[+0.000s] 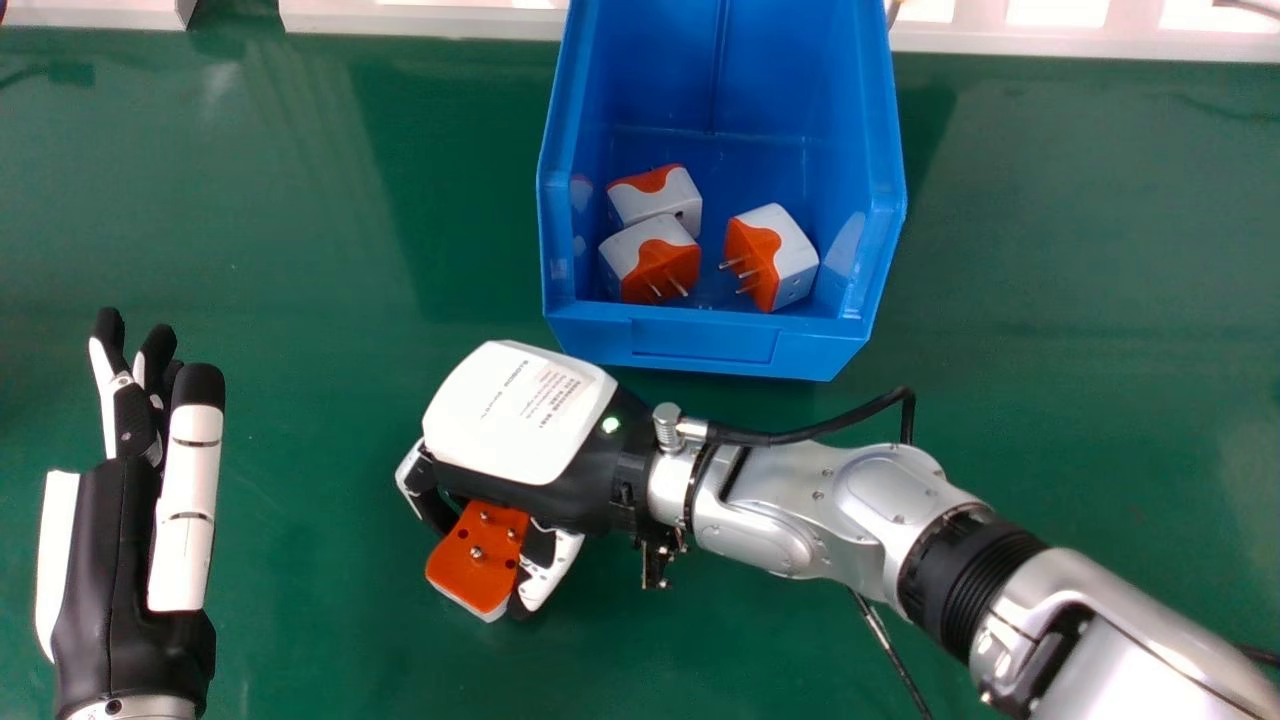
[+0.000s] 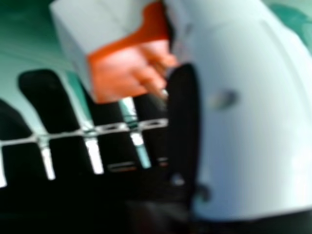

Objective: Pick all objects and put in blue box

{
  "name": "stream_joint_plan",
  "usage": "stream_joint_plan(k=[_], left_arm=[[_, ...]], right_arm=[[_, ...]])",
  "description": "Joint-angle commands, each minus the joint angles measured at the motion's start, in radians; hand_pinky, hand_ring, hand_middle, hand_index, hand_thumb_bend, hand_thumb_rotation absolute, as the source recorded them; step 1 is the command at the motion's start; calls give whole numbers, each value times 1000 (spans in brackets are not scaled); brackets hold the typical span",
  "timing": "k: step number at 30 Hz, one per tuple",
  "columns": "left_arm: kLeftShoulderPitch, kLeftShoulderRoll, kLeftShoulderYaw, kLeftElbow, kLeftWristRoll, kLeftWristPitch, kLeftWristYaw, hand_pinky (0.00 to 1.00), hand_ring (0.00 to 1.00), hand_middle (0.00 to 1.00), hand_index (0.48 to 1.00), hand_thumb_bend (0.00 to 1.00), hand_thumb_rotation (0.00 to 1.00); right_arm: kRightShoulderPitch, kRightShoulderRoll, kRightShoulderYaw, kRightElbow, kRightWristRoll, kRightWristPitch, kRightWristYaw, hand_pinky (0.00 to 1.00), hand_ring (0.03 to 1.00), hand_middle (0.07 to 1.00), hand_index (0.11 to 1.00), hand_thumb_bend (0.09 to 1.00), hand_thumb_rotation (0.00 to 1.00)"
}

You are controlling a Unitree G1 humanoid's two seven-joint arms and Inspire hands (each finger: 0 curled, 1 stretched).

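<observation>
R robot hand [image 1: 520,410]: grasping plug adapter [image 1: 480,565] btwn thumb [image 2: 248,122] & curled fingers, over the worktop [image 1: 300,620], near side of the blue box [image 1: 700,345]. Clearance under adapter: can't tell. Orange face up, pins [image 1: 477,552] exposed; pins lie close to thumb in R hand view. L robot hand [image 1: 185,510]: idle, fingers straight, L side of head view.

Step (judged): secure grip, then transfer.
1. Confirm thumb bears on adapter body, not pins; pin contact may twist it loose.
2. Lift straight up before travel, w/ adapter well above box front wall.
3. Move fwd & slightly R; keep wrist level.
4. Lower inside, behind the 3 adapters [image 1: 655,190] [image 1: 655,260] [image 1: 770,258]; avoid stacking.
5. Open fingers gradually; withdraw vert. so fingertips don't drag adapter or nudge box.
</observation>
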Motion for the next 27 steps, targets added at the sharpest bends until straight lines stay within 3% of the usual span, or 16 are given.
stream_joint_plan(k=[1, 3, 8, 12, 17, 19, 23, 27], left_arm=[[-8, 11, 9, -2, 5, -15, 3, 1000, 1000, 1000, 1000, 548, 934], [-10, 14, 12, 3, 9, -13, 6, 1000, 1000, 1000, 1000, 562, 936], [-21, 20, 19, 14, 4, -8, 5, 1000, 1000, 1000, 1000, 565, 924], [-32, 24, 24, 26, 5, -6, 5, 1000, 1000, 1000, 1000, 575, 928], [-33, 23, 27, 33, 1, -14, -1, 1000, 1000, 1000, 1000, 597, 914], [-35, 21, 28, 32, -7, -9, -3, 1000, 1000, 1000, 1000, 592, 916], [-43, 21, 29, 37, -1, -6, 4, 1000, 1000, 1000, 1000, 574, 908], [-63, 29, 31, 60, 7, -9, 6, 1000, 1000, 1000, 1000, 574, 917]], right_arm=[[25, -5, -35, -76, 50, 13, 32, 195, 271, 361, 477, 491, 141], [77, -31, -55, -172, 63, 40, 50, 182, 260, 351, 476, 491, 141], [227, -103, -117, -444, 95, 96, 94, 148, 210, 296, 477, 493, 132], [373, -163, -179, -706, 124, 143, 143, 134, 184, 378, 507, 505, 13], [542, -226, -264, -1011, 133, 234, 232, 110, 161, 389, 508, 500, 3], [588, -243, -308, -1106, 109, 277, 245, 101, 154, 394, 504, 501, 2], [622, -265, -402, -1195, 141, 289, 228, 86, 138, 402, 499, 505, 0], [595, -267, -483, -1227, 150, 316, 229, 83, 131, 395, 496, 508, 0]])
